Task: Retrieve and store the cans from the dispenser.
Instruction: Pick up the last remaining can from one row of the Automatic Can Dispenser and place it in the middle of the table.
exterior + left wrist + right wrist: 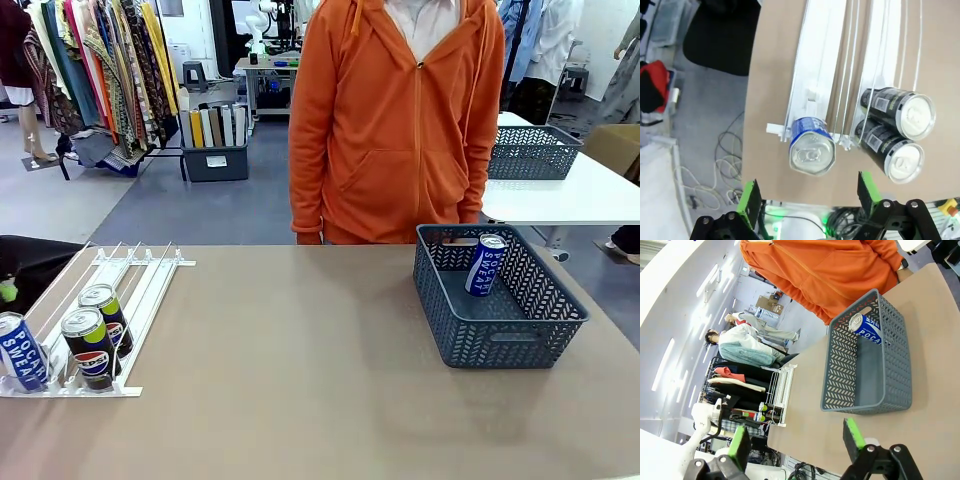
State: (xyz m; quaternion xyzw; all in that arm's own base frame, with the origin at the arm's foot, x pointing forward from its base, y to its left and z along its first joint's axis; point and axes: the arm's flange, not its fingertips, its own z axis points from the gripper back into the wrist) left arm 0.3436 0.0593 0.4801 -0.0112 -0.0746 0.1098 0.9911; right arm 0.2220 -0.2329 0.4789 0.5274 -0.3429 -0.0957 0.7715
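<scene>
The left end effector (pixel 807 196) is held spread over the blue can (pixel 811 146) at the stopper end of the dispenser (pixel 816 60), presumably for grasping. The right end effector (pixel 796 437) is also spread, facing the basket (pixel 840 375).

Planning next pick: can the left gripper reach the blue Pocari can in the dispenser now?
Probably yes: the left gripper hangs open above the blue can, its top uncovered; the nearest black can sits a lane over.
</scene>
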